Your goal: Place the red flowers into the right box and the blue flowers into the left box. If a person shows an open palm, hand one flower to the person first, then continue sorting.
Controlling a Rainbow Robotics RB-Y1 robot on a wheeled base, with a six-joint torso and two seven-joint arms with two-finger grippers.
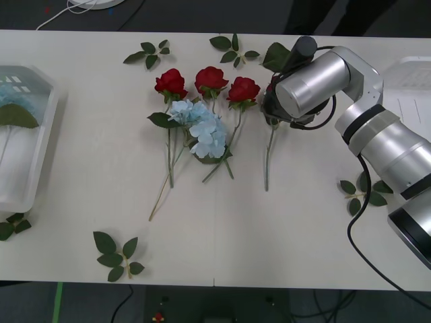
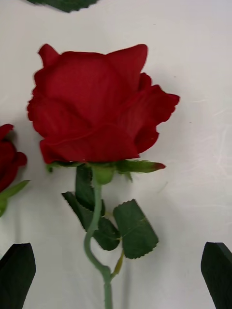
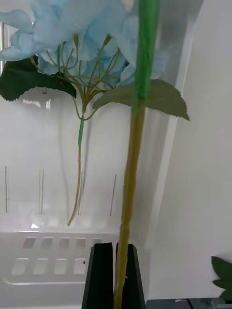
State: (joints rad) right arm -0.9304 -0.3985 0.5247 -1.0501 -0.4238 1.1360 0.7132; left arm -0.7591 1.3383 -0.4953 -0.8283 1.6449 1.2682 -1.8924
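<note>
Three red flowers (image 1: 211, 79) lie in a row at the table's middle back. A fourth red rose (image 2: 99, 106) lies beside them, its stem (image 1: 269, 158) trailing toward me. My right gripper (image 2: 116, 275) hovers open over that rose, one black finger (image 2: 17, 273) on each side of the stem. One blue flower lies on the table just in front of the roses. The left box (image 1: 40, 155) holds a blue flower (image 1: 13, 101). Over this box my left gripper (image 3: 115, 275) is shut on the stem (image 3: 130, 193) of a blue flower (image 3: 72, 29). The right box (image 1: 411, 87) sits at the back right.
Loose green leaf sprigs lie at the back (image 1: 149, 52), (image 1: 232, 48), at the front left (image 1: 118, 256), beside the left box (image 1: 12, 225) and under my right arm (image 1: 363, 192). A second blue flower's stem (image 3: 77, 188) lies inside the left box.
</note>
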